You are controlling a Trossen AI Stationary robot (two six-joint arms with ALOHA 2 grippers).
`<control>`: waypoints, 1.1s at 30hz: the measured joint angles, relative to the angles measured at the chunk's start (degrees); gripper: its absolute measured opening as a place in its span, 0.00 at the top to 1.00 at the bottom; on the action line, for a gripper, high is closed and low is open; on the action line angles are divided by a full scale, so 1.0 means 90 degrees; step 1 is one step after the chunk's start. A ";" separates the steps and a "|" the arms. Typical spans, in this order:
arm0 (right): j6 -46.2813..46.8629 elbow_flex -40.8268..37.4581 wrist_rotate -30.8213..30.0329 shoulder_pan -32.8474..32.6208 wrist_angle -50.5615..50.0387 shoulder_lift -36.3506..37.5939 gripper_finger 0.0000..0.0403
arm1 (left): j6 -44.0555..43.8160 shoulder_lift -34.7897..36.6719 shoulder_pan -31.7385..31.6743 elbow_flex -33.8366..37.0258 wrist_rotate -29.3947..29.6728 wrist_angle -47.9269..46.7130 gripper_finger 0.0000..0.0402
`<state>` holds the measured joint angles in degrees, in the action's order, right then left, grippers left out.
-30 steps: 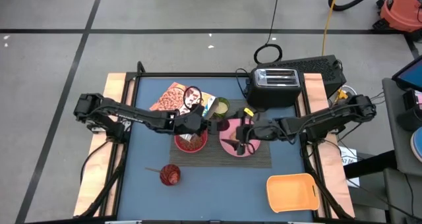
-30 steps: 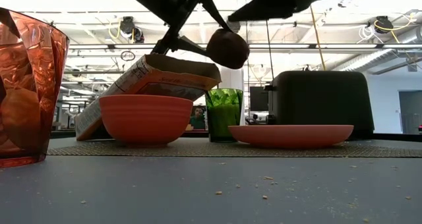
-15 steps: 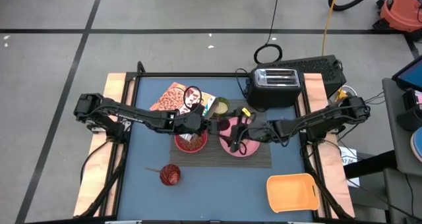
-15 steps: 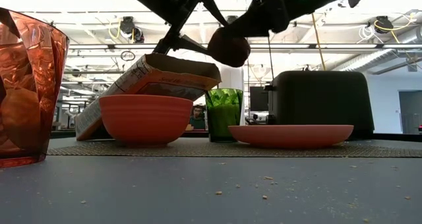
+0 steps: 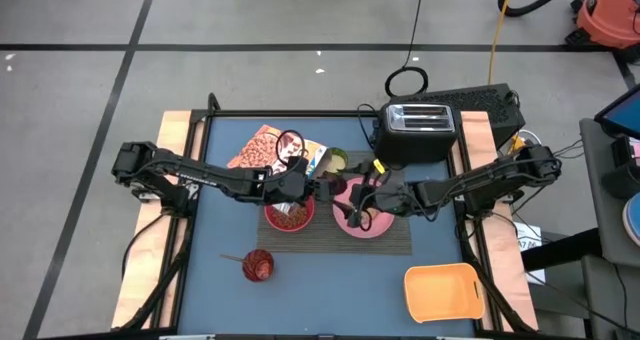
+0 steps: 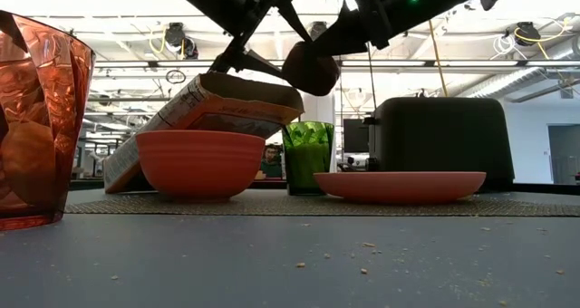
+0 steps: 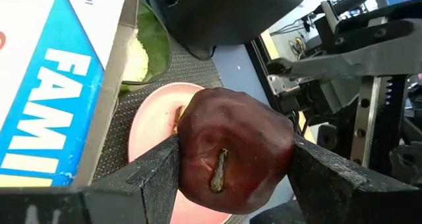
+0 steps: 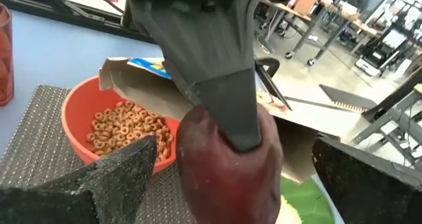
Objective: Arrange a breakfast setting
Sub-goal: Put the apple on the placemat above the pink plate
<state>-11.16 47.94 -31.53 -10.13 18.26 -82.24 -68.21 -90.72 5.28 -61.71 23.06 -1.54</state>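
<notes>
Right gripper (image 5: 352,206) has advanced toward left gripper (image 5: 327,188) across plate (image 5: 383,225). Its open fingers (image 8: 119,178) now flank apple (image 7: 234,155); earlier they hung back, clear of it. In low view apple (image 6: 310,68) sits in about the same place as before.

The left arm reaches in from the table's left side, its left gripper (image 7: 231,168) raised above the surface near the middle, both fingers (image 7: 142,178) pressed against the small red apple (image 7: 234,155); the right arm stretches in from the right side, its right gripper (image 8: 231,184) held at the same height, fingers (image 8: 115,174) spread wide on either side of that apple without touching it; the two grippers meet almost tip to tip.
</notes>
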 joint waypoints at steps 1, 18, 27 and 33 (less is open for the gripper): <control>0.0053 0.0000 0.0000 -0.0008 -0.0026 0.0000 0.03 | -0.0002 0.0000 0.0000 0.0000 0.0026 0.0002 0.39; 0.0189 0.0758 -0.0178 -0.0202 -0.0896 -0.0050 0.03 | -0.0153 0.0000 0.0000 0.0000 0.0282 0.0007 0.39; 0.0115 0.1483 -0.0510 -0.0206 -0.1823 -0.0626 0.03 | -0.0145 -0.0002 0.0000 0.0000 0.0287 0.0002 0.39; 0.0092 0.1489 -0.0542 -0.0171 -0.1847 -0.0622 0.03 | -0.0127 -0.0010 0.0000 0.0000 0.0293 -0.0124 0.39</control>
<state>-10.33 61.34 -36.40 -11.67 1.64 -87.84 -69.35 -90.80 5.28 -61.71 25.69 -2.66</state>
